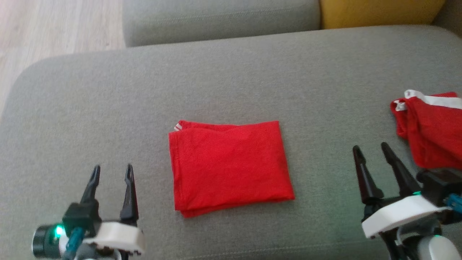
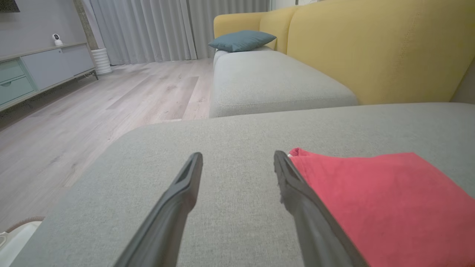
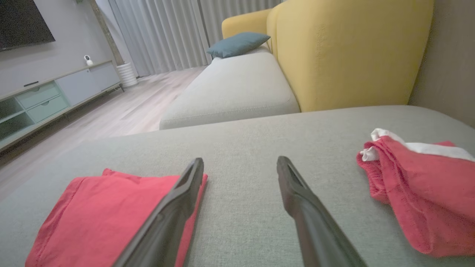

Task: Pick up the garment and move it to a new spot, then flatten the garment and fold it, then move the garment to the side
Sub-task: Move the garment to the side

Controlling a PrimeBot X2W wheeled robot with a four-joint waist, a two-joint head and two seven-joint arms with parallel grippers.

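The folded garment (image 1: 231, 168) is seen central on the sofa cushion (image 1: 90, 108), between the left claw (image 1: 112, 167) and right claw (image 1: 370, 146), both open and empty. For the sideways move, all layers should be pinched at 2 edges so the fold is kept.

I have the folded garment (image 1: 231, 168) lying flat on the middle of the sofa seat (image 1: 231, 79), apart from both tools. My left tool (image 1: 112, 167) is over the seat to the garment's left and nearer to me. My right tool (image 1: 371, 146) is to the garment's right, also on my side of it. A second garment (image 1: 429, 130) lies bunched on the seat at the far right, just beside the right tool and a little beyond it. Behind the seat, a second seat cushion (image 1: 220, 18) runs away from me, with the backrest (image 1: 379, 12) along its right side and a pillow (image 2: 241, 40) on its far end. The floor (image 1: 54, 29) lies to the left of both cushions, and a cabinet (image 2: 48, 66) stands on its far left side.
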